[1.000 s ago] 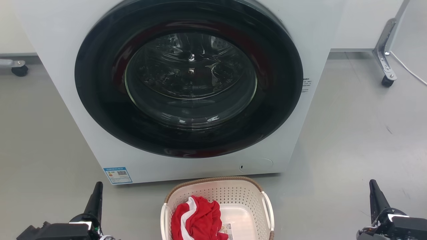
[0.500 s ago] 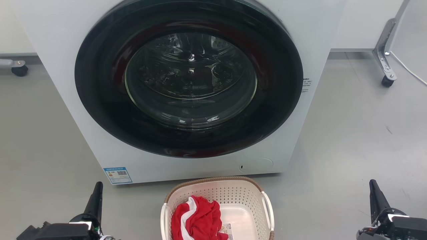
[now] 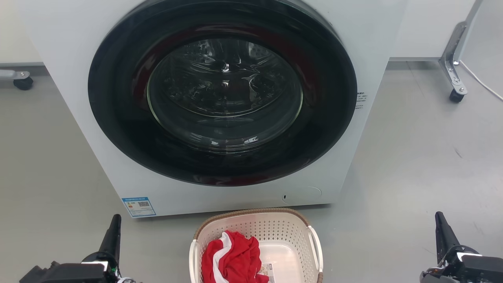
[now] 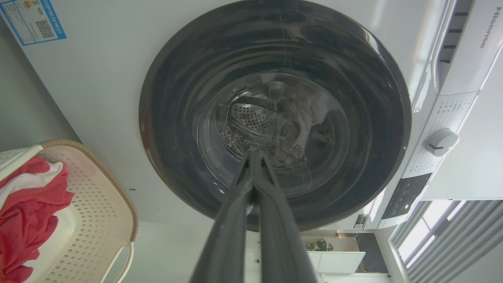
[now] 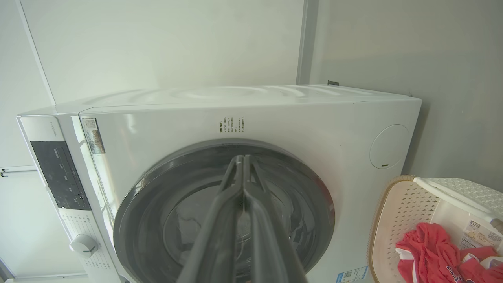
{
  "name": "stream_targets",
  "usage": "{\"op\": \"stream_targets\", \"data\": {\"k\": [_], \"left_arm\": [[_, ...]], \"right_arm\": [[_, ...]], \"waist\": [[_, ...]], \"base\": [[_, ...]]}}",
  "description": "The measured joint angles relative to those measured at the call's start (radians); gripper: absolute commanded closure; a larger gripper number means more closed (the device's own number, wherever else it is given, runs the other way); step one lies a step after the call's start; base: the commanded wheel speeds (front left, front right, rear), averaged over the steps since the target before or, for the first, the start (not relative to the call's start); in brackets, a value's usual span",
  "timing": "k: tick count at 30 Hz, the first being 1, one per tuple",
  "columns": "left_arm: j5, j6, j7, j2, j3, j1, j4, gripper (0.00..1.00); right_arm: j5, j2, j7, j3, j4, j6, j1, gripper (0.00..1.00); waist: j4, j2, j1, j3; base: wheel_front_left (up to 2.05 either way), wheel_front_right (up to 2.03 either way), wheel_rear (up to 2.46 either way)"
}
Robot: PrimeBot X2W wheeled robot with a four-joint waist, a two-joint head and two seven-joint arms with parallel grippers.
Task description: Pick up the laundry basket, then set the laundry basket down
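One grey floor (image 3: 412, 165), white washing machine (image 3: 224, 90), laundry basket (image 3: 255, 230)

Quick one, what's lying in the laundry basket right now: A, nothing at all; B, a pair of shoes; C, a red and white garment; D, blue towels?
C: a crumpled red and white garment lies in the laundry basket, which stands on the floor in front of the washing machine.
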State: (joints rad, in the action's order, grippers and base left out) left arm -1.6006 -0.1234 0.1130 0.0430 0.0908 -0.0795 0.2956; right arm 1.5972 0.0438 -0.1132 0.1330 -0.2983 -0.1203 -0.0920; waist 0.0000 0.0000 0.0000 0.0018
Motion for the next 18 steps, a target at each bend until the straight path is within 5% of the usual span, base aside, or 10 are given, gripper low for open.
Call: {"op": "stream_targets", "data": {"k": [18], "left_arm": [[0.000, 0.000, 0.000, 0.000, 0.000, 0.000, 0.000, 1.00]], "right_arm": [[0.000, 0.000, 0.000, 0.000, 0.000, 0.000, 0.000, 1.00]], "waist": [[0.000, 0.0000, 0.0000, 0.000]], "base": [[0.00, 0.00, 0.00]]}}
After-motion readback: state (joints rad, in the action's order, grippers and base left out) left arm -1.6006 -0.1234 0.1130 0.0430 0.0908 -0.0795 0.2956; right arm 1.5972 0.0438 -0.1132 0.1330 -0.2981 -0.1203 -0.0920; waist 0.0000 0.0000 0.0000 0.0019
